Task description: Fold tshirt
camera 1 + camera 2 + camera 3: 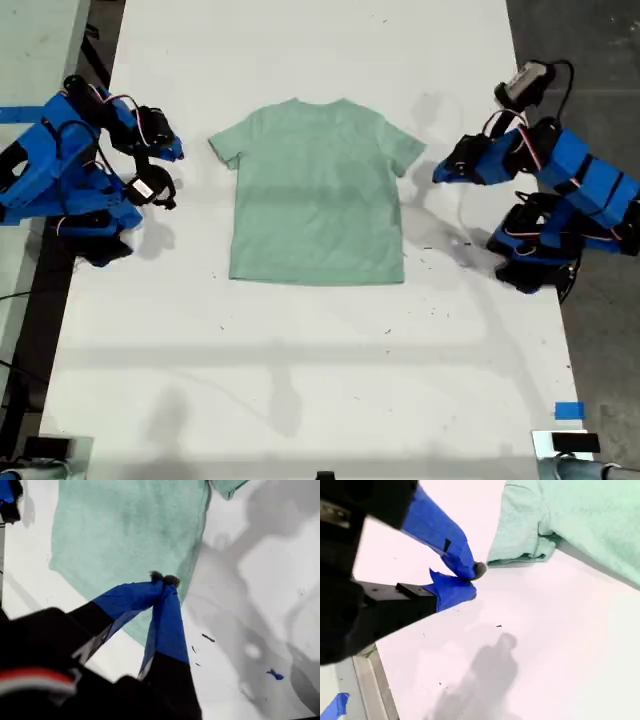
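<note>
One pale mint-green tshirt is lying flat and spread out, sleeves extended, at the middle of the white table. Flanking it, my first gripper is hovering pinched together over its side hem, while my second gripper, jaws nearly touching, is hanging empty just beside a sleeve.
</note>
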